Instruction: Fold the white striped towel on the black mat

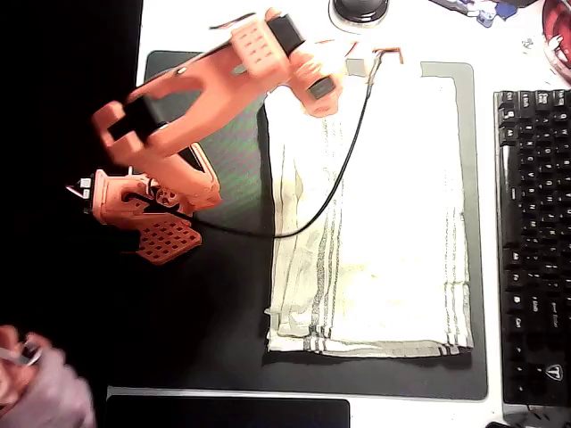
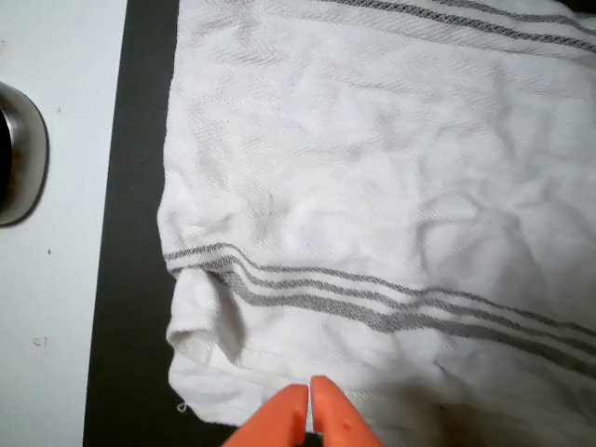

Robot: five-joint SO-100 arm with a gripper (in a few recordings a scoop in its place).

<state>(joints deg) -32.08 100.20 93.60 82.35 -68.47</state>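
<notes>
While the white striped towel [image 1: 384, 214] lies spread over the right half of the black mat [image 1: 223, 294] in the overhead view, its long axis runs from the mat's far edge to its near edge, and its left side is already doubled over in a loose flap. The orange claw [image 1: 321, 89] sits at the towel's far-left corner, close to the mat's far edge. In the wrist view the claw [image 2: 309, 396] has its two tips pressed together with no cloth between them, poised just at the towel's hem [image 2: 279, 368], where a small curled corner [image 2: 191, 335] lifts off the mat. From the claw, nearly all the cloth stretches away toward the mat's near edge, so the next fold likely depends on opening up, pinching that corner, and drawing it along the long axis. A black cable [image 1: 343, 169] trails across the towel and might snag.
</notes>
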